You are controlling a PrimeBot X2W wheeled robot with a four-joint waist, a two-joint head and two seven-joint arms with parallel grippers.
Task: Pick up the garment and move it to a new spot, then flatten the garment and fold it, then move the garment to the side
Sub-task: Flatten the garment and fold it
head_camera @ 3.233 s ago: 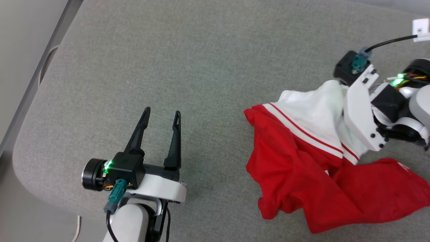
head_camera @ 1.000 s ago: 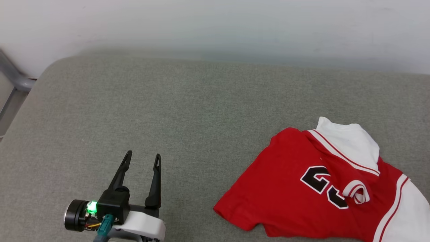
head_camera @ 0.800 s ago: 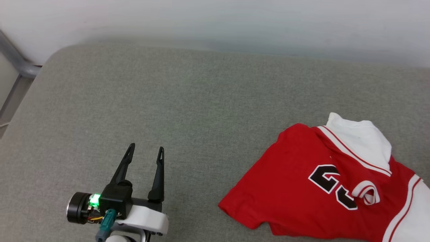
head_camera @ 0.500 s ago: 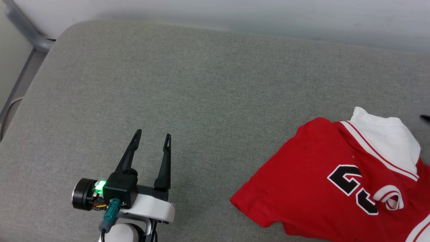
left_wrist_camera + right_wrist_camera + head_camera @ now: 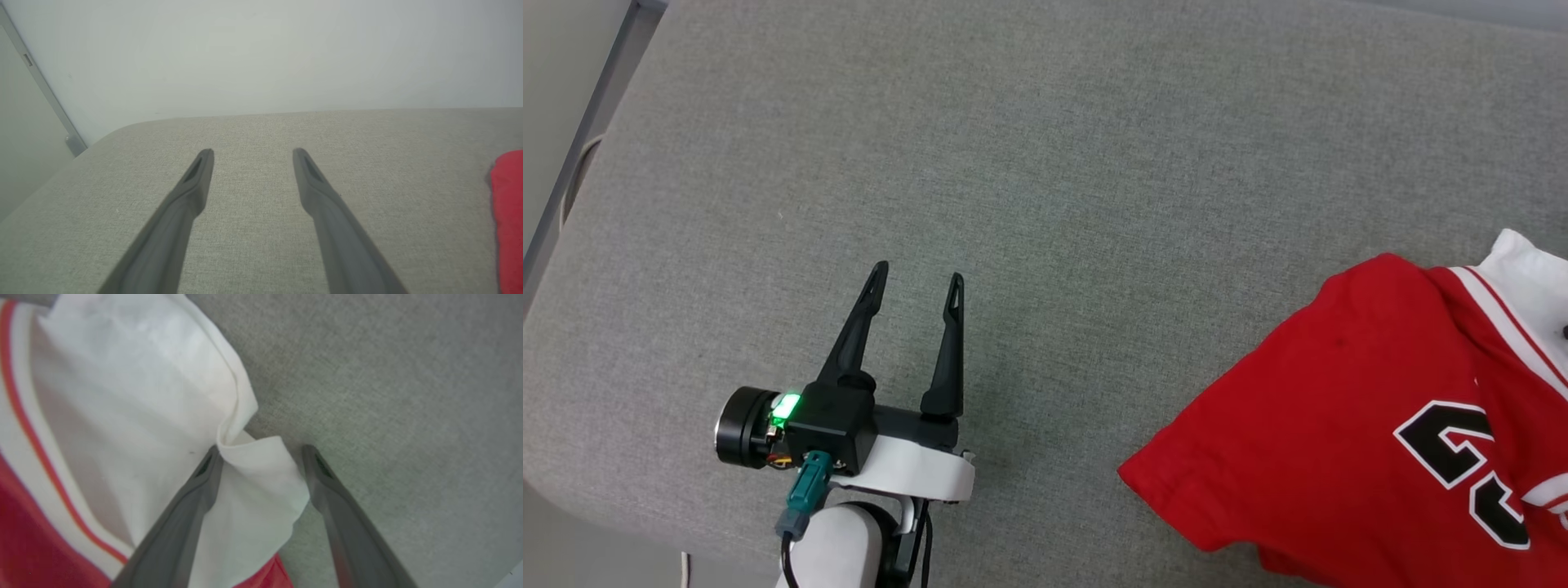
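Jersey judged light and limp; grip the white sleeve fold lying between the parted fingers of the right pincer; left pincer open, empty.

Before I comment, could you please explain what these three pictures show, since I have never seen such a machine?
It is a two-armed wheeled robot. One picture looks down from its head: the left arm, jaws open and empty, is above a grey cushion, with a red jersey lying to the right. The other two pictures come from a camera on each wrist, looking along that arm's fingers. The left one shows the open jaws over the cushion, with the jersey at the edge. The right one shows dark fingers apart, with a white sleeve fold between them, not clamped.
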